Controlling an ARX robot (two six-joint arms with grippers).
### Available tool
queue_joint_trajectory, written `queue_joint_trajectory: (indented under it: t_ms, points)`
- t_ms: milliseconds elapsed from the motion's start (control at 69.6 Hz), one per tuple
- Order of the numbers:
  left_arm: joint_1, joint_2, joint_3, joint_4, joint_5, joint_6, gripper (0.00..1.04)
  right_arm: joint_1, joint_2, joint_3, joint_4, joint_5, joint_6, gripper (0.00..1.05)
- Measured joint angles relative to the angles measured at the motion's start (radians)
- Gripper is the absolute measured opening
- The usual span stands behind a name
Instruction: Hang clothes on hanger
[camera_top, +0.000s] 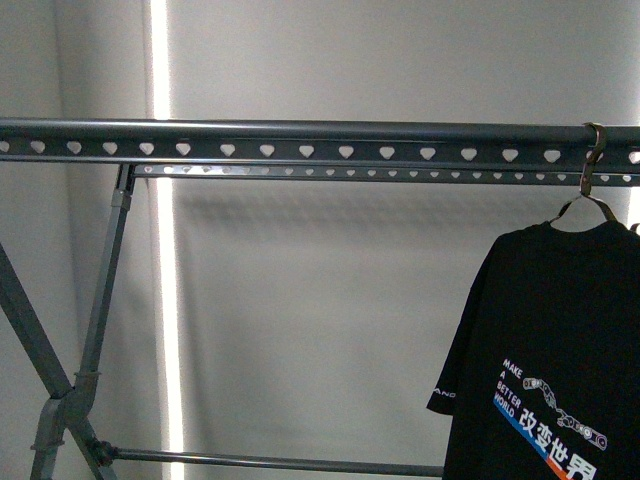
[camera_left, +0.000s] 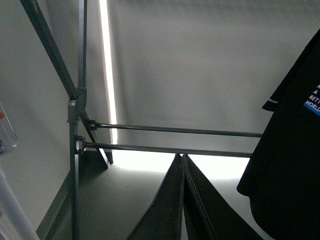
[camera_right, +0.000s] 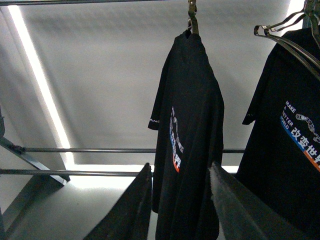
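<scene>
A black T-shirt (camera_top: 560, 340) printed "MAKE A BETTER WORLD" hangs on a wire hanger whose hook (camera_top: 593, 160) sits over the dark grey rack's rail (camera_top: 300, 140), punched with heart-shaped holes, at the far right of the front view. In the right wrist view the same kind of shirt (camera_right: 192, 130) hangs edge-on between and beyond my open right gripper (camera_right: 180, 172); a second printed shirt (camera_right: 290, 135) hangs beside it. My left gripper (camera_left: 181, 157) is shut and empty, pointing at the rack's lower bars (camera_left: 170, 131), with the shirt's sleeve (camera_left: 290, 150) to one side.
The rack's crossed legs (camera_top: 60, 380) stand at the left of the front view, with a lower crossbar (camera_top: 280, 460). A pale wall with a bright vertical light strip (camera_top: 160, 300) lies behind. A clear plastic object (camera_left: 6, 130) shows at the left wrist view's edge.
</scene>
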Motion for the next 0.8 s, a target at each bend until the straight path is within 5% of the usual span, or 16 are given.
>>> queue_joint_trajectory:
  t_ms: [172,704,804]
  points:
    - [0.000,-0.169,0.000,-0.178,-0.001,0.000,0.04,0.122,-0.076,-0.092,0.022,0.129,-0.008,0.01]
    - [0.000,-0.175,0.000,-0.180,0.000,0.000,0.04,0.141,-0.228,-0.239,0.022,0.136,-0.009,0.02]
    - [0.000,-0.175,0.000,-0.180,-0.001,0.000,0.04,0.141,-0.356,-0.256,-0.108,0.136,-0.009,0.02]
